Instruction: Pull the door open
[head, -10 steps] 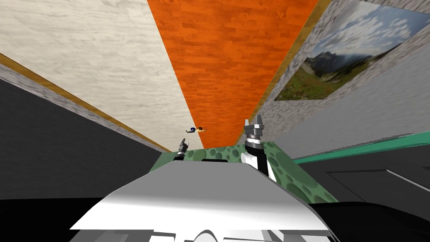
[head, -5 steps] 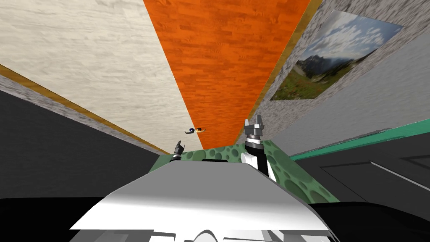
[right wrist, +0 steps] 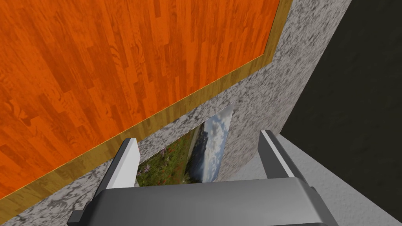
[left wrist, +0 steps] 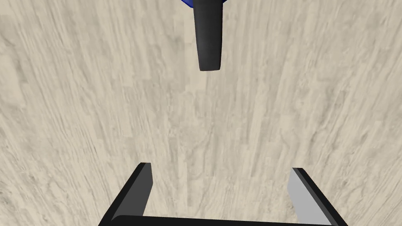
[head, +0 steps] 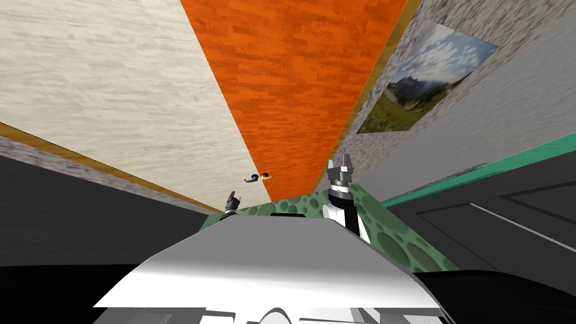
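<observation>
Dark grey wall (head: 67, 214) lies farthest out on the left of the handle, bounded by a gold trim strip (head: 101, 166) that runs slantwise along the edge of the pale, wood-grained door (head: 112, 84). The door's broad face spreads from that strip to a straight seam, and the handle (head: 254, 178), a dark lever with a blue part at its root, sits on the door just beside this seam. The left gripper (head: 230, 198) hangs below the handle and slightly to its left, apart from it. In the left wrist view its jaws are spread wide, holding nothing and touching nothing, with bare door face between them; the lever's tip points back toward the gap between them with open room to spare. Right of the handle, past the seam, is an orange plank surface (head: 292, 84), edged on its far side by a second gold strip. The right gripper (head: 341, 167) is raised to the right of the handle, well apart from it, jaws likewise spread and empty. Farther right of the handle, a speckled grey wall carries a landscape picture (head: 422, 84), and green spotted floor (head: 394, 236) lies beneath.
</observation>
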{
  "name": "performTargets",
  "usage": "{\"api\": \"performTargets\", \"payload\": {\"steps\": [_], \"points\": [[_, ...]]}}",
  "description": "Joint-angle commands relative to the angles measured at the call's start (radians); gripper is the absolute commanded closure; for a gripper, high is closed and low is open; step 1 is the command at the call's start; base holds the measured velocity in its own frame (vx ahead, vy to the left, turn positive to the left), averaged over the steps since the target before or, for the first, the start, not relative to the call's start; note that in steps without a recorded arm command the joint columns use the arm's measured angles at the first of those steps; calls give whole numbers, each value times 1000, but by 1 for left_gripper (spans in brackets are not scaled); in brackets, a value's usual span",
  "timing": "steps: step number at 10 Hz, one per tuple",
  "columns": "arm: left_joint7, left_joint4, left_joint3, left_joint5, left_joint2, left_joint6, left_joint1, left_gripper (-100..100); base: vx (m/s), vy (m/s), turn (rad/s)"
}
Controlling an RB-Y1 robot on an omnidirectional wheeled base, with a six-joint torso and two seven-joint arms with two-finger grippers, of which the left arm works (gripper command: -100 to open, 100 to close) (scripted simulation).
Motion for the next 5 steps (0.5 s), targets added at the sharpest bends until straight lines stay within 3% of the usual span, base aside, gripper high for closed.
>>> {"api": "performTargets", "payload": {"steps": [1, 3, 4, 5], "points": [[-10, 7, 23, 14, -5, 2, -7, -100, 97, 124, -217], [-14, 9, 19, 14, -21, -4, -38, -100, 139, 96, -232], [-15, 6, 10, 10, -32, -6, -55, -100, 198, 3, -188], [-15, 6, 10, 10, -32, -6, -55, -100, 139, -23, -42]]}}
